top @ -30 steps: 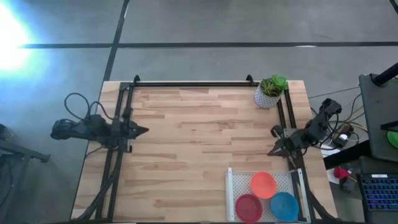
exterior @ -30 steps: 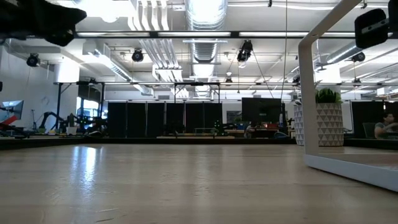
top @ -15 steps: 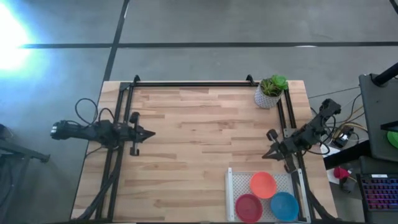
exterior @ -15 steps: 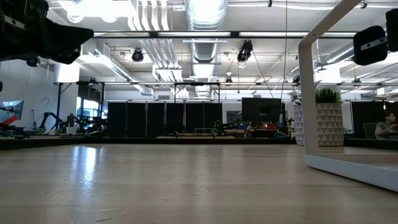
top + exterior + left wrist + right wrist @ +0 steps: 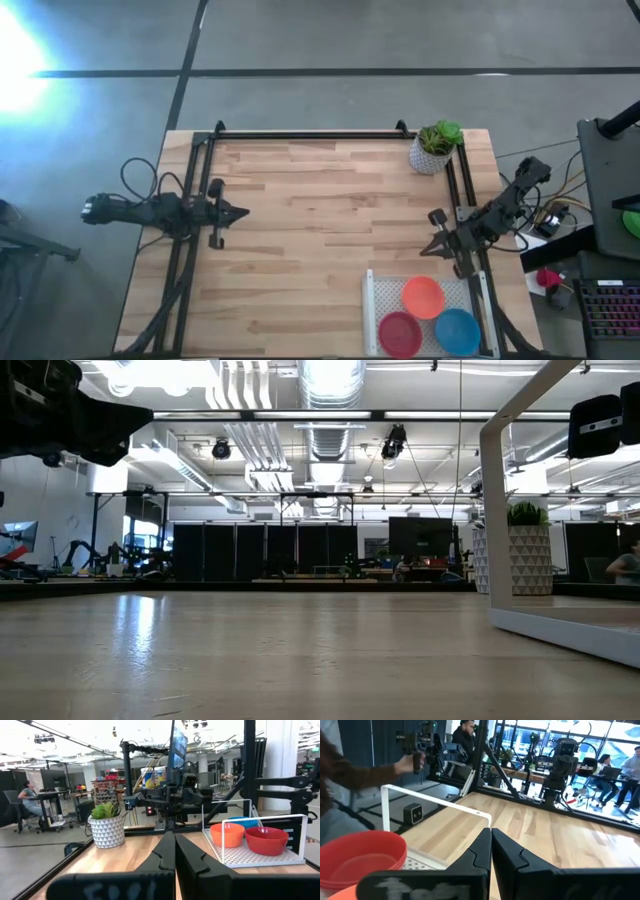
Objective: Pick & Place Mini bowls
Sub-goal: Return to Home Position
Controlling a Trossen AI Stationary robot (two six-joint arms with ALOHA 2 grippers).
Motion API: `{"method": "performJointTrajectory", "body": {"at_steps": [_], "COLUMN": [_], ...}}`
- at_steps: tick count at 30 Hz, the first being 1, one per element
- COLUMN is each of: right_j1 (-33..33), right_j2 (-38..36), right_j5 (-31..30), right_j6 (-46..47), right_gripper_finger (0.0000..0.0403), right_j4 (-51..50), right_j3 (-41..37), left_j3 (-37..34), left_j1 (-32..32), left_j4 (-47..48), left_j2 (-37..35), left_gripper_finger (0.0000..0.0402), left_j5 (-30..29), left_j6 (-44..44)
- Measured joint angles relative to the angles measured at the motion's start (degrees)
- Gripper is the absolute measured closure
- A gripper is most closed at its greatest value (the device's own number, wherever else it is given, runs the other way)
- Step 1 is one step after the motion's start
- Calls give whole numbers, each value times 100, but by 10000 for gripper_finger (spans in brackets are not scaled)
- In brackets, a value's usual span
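Observation:
Three mini bowls stand mouth up in a white wire rack (image 5: 372,300) at the table's near right: an orange bowl (image 5: 423,297), a red bowl (image 5: 400,333) and a blue bowl (image 5: 457,332). The left wrist view shows the orange bowl (image 5: 227,834) and the red bowl (image 5: 266,840) across the table. My left gripper (image 5: 243,212) hovers shut at the table's left edge, pointing level toward the middle. My right gripper (image 5: 424,251) hovers shut at the right edge, just beyond the rack's far side, with the orange bowl close beside it. Neither holds anything.
A white pot with a green plant (image 5: 433,148) stands at the far right corner. Black frame rails (image 5: 300,135) run along the far, left and right edges. Bare wood lies between the arms. Beyond the table a person's hand (image 5: 415,757) holds a device.
Both arms have sunk a little. My left gripper has crept toward the table's middle. My right gripper has shifted slightly toward the near edge and the rack. Both stay shut, and the bowls have not moved.

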State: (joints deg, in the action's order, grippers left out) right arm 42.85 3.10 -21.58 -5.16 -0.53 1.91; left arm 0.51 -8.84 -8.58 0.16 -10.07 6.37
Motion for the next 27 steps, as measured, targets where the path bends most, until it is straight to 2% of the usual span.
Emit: {"method": "performJointTrajectory", "body": {"at_steps": [4, 15, 27], "right_j1": [0, 0, 0], "right_j2": [4, 4, 4], "right_j5": [0, 2, 2], "right_j6": [-20, 813, 782], "right_gripper_finger": [394, 394, 394], "right_j4": [-3, -2, -3], "right_j3": [0, 0, 0], "left_j3": [-2, -2, -7], "left_j1": [0, 0, 0], "left_j4": [2, 5, 7], "left_j2": [0, 2, 2], "left_gripper_finger": [401, 401, 401], "left_j5": [0, -7, -9], "left_j6": [0, 0, 0]}}
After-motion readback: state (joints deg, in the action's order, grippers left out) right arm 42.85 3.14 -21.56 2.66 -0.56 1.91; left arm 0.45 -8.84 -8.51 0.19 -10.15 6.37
